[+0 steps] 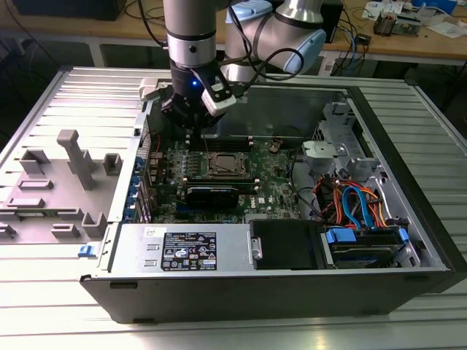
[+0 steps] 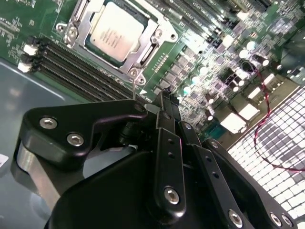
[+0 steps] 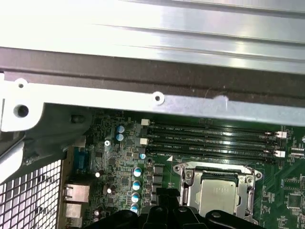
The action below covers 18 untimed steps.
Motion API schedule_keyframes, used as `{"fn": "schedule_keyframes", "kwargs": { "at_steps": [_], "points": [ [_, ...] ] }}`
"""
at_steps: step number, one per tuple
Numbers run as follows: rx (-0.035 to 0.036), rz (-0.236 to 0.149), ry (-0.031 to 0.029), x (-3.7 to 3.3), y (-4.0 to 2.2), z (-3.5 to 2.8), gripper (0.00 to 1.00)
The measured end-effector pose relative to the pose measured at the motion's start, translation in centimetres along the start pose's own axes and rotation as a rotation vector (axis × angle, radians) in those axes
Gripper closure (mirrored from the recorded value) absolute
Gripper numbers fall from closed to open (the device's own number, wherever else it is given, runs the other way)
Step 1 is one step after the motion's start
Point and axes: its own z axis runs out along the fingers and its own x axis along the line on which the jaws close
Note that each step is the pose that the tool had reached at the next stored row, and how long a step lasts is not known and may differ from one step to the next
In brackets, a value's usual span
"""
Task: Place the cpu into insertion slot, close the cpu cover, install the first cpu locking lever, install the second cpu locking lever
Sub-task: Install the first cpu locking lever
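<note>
Hovering beside the insertion slot (image 2: 119,36), the claw (image 2: 164,102) (fingers together, empty) could push down a raised locking lever beside the seated cpu (image 2: 114,31).

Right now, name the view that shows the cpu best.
The second wrist view: the cpu sits whole in the insertion slot, its silver top unobstructed. The first wrist view catches it beside the gripper, partly cut off. The exterior view shows it far smaller.
</note>
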Motion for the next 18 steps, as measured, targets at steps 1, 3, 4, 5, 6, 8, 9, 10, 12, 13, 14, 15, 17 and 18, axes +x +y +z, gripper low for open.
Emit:
{"fn": "schedule_keyframes", "kwargs": {
  "at_steps": [1, 3, 4, 5, 6, 8, 9, 10, 12, 13, 14, 15, 17, 18],
  "points": [
    [0.0001, 0.0, 0.0001, -0.01, 0.13, 0.0, 0.89],
    [0.0006, -0.001, 0.0001, -0.05, 0.54, -0.01, 0.89],
    [0.0007, -0.001, 0.0002, -0.06, 0.67, -0.01, 0.89],
    [0.0007, -0.002, 0.0002, -0.08, 0.83, -0.01, 0.89],
    [0.0007, -0.002, 0.0001, -0.09, 0.95, -0.01, 0.89],
    [0.0007, -0.003, 0.0001, -0.11, 1.17, -0.01, 0.89],
    [0.001, -0.003, 0.0, -0.11, 1.19, -0.01, 0.89],
    [0.0016, -0.003, 0.0, -0.14, 1.19, -0.01, 0.89],
    [0.002, -0.003, 0.0001, -0.26, 1.2, -0.01, 0.89],
    [0.002, -0.003, 0.0001, -0.33, 1.2, -0.01, 0.89],
    [0.0021, -0.003, 0.0001, -0.43, 1.2, -0.01, 0.89],
    [0.0022, -0.003, 0.0002, -0.53, 1.21, -0.01, 0.89],
    [0.0035, -0.003, 0.0002, -0.98, 1.23, 0.0, 0.89],
    [0.0045, -0.003, 0.0003, -1.25, 1.24, 0.01, 0.89]
  ]
}}
